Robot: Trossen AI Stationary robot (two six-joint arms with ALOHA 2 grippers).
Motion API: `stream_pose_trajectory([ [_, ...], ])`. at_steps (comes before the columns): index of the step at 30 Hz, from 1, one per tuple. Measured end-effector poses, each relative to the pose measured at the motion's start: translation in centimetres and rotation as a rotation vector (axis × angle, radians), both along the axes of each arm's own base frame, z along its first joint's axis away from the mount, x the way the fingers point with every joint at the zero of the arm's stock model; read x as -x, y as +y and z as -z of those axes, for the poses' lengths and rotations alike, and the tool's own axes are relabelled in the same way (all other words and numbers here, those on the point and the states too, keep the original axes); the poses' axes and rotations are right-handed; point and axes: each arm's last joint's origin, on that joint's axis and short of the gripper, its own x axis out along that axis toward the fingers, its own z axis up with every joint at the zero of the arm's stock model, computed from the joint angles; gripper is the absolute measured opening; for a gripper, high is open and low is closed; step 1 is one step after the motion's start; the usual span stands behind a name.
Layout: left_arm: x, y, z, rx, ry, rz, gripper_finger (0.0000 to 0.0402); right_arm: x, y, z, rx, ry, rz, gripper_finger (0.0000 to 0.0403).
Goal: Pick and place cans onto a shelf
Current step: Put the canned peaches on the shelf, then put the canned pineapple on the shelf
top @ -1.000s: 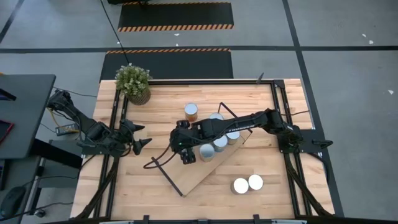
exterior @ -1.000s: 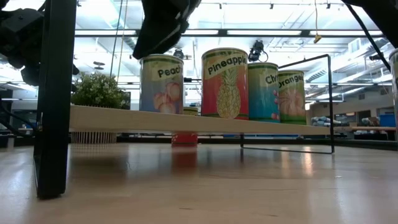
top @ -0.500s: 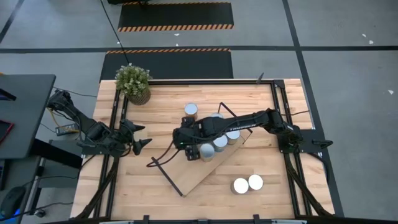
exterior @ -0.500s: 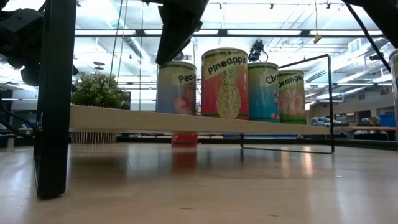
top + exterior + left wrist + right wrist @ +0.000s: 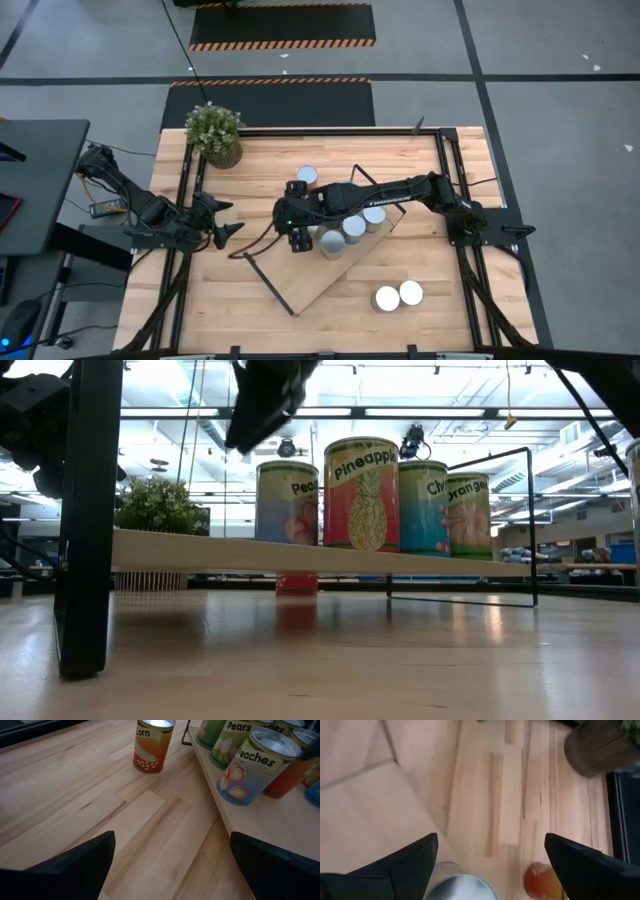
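High view: right gripper [image 5: 296, 243] is open and empty above the shelf [image 5: 300, 285], beside the peach can [image 5: 331, 243]. Next can, corn [image 5: 307, 177], stands upright behind it, nearer the right arm. Left gripper [image 5: 226, 220] waits open, far.

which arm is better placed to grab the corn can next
Right, probably. The right gripper hangs open at the shelf, close to the corn can on the table. The left gripper waits open at the table's left edge, farther off.
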Motion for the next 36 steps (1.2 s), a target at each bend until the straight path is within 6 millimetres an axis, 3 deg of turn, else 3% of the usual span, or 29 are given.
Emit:
stream_pose_trajectory([
  [5, 0.0, 0.0, 0.0, -0.006, 0.003, 0.004, 0.0400, 0.0, -0.9, 1.7, -0.026, 0.054, 0.008, 0.0374],
  [17, 0.0, 0.0, 0.0, -0.007, 0.003, 0.004, 0.0400, 1.0, -1.0, 2.3, -0.023, 0.159, 0.055, 0.0373],
  [33, 0.0, 0.0, 0.0, -0.005, 0.004, 0.005, 0.0400, 0.4, -1.0, 0.4, -0.065, 0.043, 0.095, 0.0373],
  [36, 0.0, 0.0, 0.0, -0.005, 0.004, 0.005, 0.0400, 0.5, -0.1, 0.5, -0.110, 0.057, 0.044, 0.0373],
])
